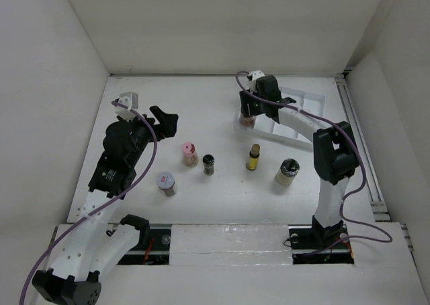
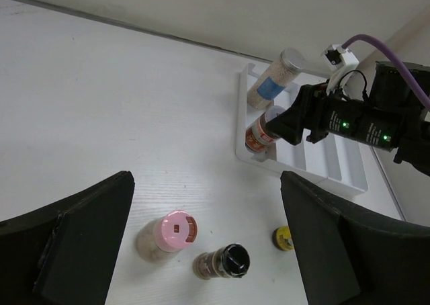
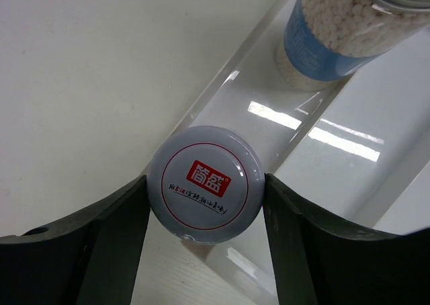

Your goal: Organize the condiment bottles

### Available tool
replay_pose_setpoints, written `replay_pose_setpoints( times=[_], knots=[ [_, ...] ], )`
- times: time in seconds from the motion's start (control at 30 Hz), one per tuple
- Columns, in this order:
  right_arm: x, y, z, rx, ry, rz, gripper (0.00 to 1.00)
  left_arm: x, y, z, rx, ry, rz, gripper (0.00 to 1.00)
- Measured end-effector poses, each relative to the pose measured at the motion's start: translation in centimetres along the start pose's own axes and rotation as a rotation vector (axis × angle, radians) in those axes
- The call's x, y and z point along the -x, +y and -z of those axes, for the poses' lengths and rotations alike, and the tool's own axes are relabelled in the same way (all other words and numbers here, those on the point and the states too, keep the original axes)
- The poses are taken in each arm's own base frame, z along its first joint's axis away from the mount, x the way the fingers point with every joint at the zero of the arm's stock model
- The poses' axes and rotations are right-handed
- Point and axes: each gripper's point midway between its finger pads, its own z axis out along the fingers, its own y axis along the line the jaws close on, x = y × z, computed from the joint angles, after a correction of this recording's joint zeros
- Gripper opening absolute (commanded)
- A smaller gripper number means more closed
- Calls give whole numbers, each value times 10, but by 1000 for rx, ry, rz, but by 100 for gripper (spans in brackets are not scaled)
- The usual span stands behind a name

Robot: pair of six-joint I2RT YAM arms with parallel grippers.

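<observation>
My right gripper (image 1: 249,111) is opening around a jar with a grey, red-labelled cap (image 3: 206,184); its fingers (image 3: 114,231) are on both sides of the cap. The jar (image 2: 262,132) stands at the left end of the white divided tray (image 1: 299,113). A blue-labelled, silver-capped jar (image 2: 274,82) stands behind it in the same slot (image 3: 336,43). On the table stand a pink-capped jar (image 1: 189,152), a black-capped jar (image 1: 209,164), a slim yellow bottle (image 1: 253,157), a silver-capped jar (image 1: 166,183) and a dark-capped jar (image 1: 287,171). My left gripper (image 1: 164,120) is open and empty, above and behind the pink jar (image 2: 173,232).
The tray (image 3: 322,137) has several long slots; those to the right hold nothing. White walls close in the table at the back and sides. A metal rail (image 1: 356,137) runs along the right edge. Purple cables trail from both arms.
</observation>
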Motion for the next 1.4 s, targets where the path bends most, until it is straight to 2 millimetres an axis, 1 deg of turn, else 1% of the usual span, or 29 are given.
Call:
replay_pose_setpoints(
  times=[0.03, 0.07, 0.17, 0.2, 0.3, 0.4, 0.47, 0.53, 0.57, 0.63, 0.7, 0.73, 0.8, 0.87, 0.93, 1.03, 1.1, 1.17, 1.2, 1.23, 1.33, 1.4],
  knots=[
    [1, 0, 0, -1, -4, 0, 73, 0, 0, 0, 0, 0, 0, 87],
    [2, 0, 0, -1, -8, -1, 80, 0, 0, 0, 0, 0, 0, 87],
    [11, 0, -2, 0, -44, -6, 87, 0, 0, 0, 0, 1, 0, 88],
    [15, 0, -2, 1, -59, -6, 90, 0, 0, 0, 1, 1, 0, 88],
    [22, 0, 2, -3, -81, -6, 93, -2, 1, -2, 3, 6, 0, 88],
    [28, -1, 18, -20, -109, -6, 92, -3, 1, -3, 5, 11, 0, 88],
    [30, -2, 41, -38, -134, -6, 90, -3, 1, -3, 6, 11, 0, 88],
    [34, 2, 74, -55, -171, -11, 85, -3, 1, -3, 5, 11, 0, 88],
    [37, 6, 91, -61, -204, -12, 85, -3, 1, -3, 2, 13, 0, 88],
    [39, 18, 123, -56, -255, -14, 82, -3, 0, -3, -1, 14, 0, 88],
    [37, 34, 155, -33, -297, -11, 82, -4, 0, -3, -4, 16, 1, 88],
    [33, 42, 168, -20, -303, -8, 80, -4, 0, -3, -5, 16, 1, 88],
    [26, 59, 186, 15, -301, 5, 80, -4, -1, -3, -7, 17, 1, 88],
    [11, 73, 195, 46, -270, 18, 80, -4, -1, -3, -8, 18, 1, 88],
    [-14, 85, 198, 71, -205, 36, 80, -4, -1, -2, -10, 19, 1, 88],
    [-57, 92, 196, 76, -90, 54, 80, -4, -2, -2, -11, 19, 1, 88],
    [-84, 91, 195, 66, -22, 60, 79, -5, -2, -2, -14, 20, 1, 88],
    [-101, 86, 194, 47, 18, 57, 77, -5, -2, -2, -16, 21, 1, 88],
    [-107, 84, 193, 39, 32, 56, 77, -5, -3, -2, -17, 22, 1, 88],
    [-109, 82, 192, 30, 37, 54, 74, -5, -3, -2, -19, 23, 1, 88],
    [-109, 80, 189, 13, 33, 50, 72, -5, -4, -2, -23, 25, 1, 88],
    [-110, 80, 183, 6, 36, 55, 69, -5, -4, -2, -24, 26, 1, 88]
  ],
)
